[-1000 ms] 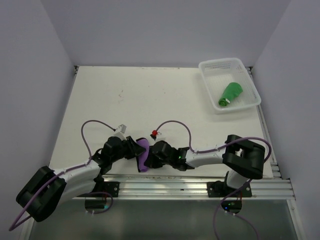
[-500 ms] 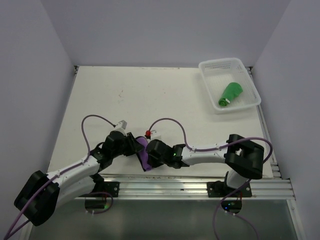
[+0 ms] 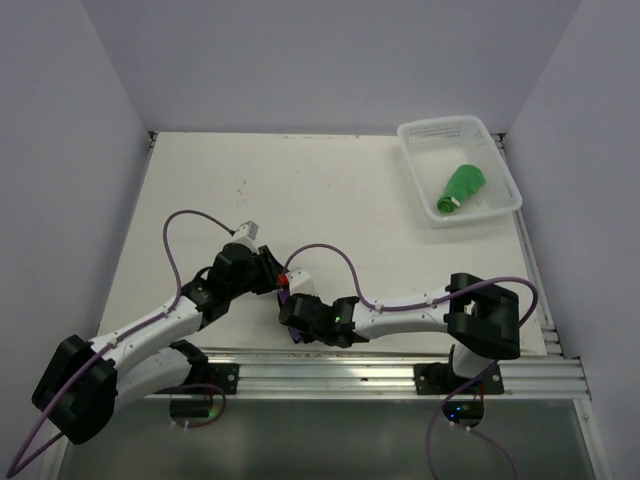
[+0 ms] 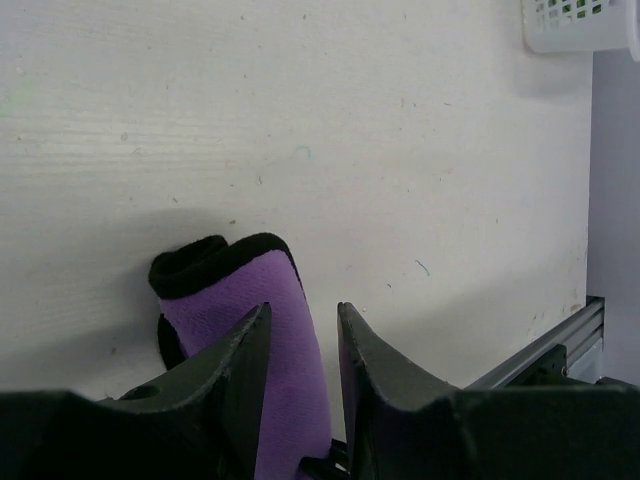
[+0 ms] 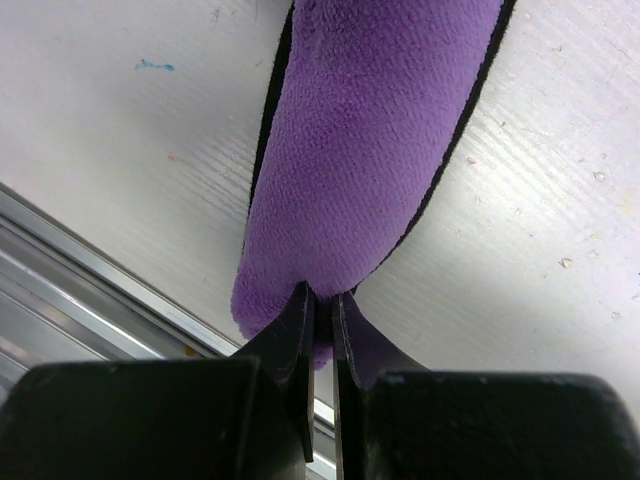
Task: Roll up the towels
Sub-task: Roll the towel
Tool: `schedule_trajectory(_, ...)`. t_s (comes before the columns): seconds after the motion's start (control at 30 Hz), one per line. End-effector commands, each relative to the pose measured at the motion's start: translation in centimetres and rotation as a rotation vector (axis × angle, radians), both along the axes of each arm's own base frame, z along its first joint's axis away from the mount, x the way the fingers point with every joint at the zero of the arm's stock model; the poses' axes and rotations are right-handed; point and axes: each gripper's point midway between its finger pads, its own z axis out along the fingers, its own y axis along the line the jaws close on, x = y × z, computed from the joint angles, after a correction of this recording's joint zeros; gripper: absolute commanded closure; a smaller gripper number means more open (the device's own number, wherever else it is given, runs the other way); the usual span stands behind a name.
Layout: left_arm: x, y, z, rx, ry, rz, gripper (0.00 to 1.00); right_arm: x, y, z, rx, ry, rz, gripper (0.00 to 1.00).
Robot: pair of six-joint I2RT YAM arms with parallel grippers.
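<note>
The purple towel (image 5: 370, 150) lies on the counter (image 3: 300, 190) as a plump roll with black edging along its seam, well apart from the basket (image 3: 416, 172) and diagonally across the counter from it. The green towel (image 3: 461, 187) sits bundled inside that basket. The left pincer (image 4: 303, 312) is part open above the counter, with the roll showing beyond its fingers, so it is standing free rather than clamped on the cloth. The right pincer (image 5: 320, 300) has its fingers almost together, nipping a thin fold at the end of the roll turned away from the basket. By its look the towel is light, soft and springy, with a fleecy nap that should grip well and not slide. Nothing about it is fragile. The likelier trouble is that the roll loosens once pressure comes off, or that a tug on one layer pulls the end out of shape. The safest hold is probably across the full thickness at mid-length, over the loose outer edge, squeezing gently so the layers stay wound.
</note>
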Motion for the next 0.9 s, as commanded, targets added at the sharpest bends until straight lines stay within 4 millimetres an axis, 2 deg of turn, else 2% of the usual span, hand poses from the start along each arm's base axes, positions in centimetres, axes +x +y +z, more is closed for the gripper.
schedule_trajectory(0.0,0.8,-0.7,1.6,-0.022,-0.038,-0.018,0.63,0.2,-2.9,-1.8,-0.164,-0.029,0.006,1.0)
schedule_trajectory(0.1,0.6,-1.1,1.6,-0.053,-0.039,-0.029,0.63,0.1,-2.8,-1.9,-0.156,-0.026,0.001,1.0)
schedule_trajectory(0.43,0.2,-1.9,-0.4,-0.081,-0.011,-0.065,0.64,0.2,-2.7,-1.7,-0.157,-0.037,0.001,1.0)
schedule_trajectory(0.67,-0.4,0.2,-3.4,0.048,0.027,-0.028,0.64,0.4,-3.0,-1.3,-0.154,-0.045,-0.011,1.0)
schedule_trajectory(0.87,-1.4,1.6,-5.0,0.087,0.044,-0.008,0.64,0.3,-2.9,-1.1,-0.147,-0.037,-0.013,0.97)
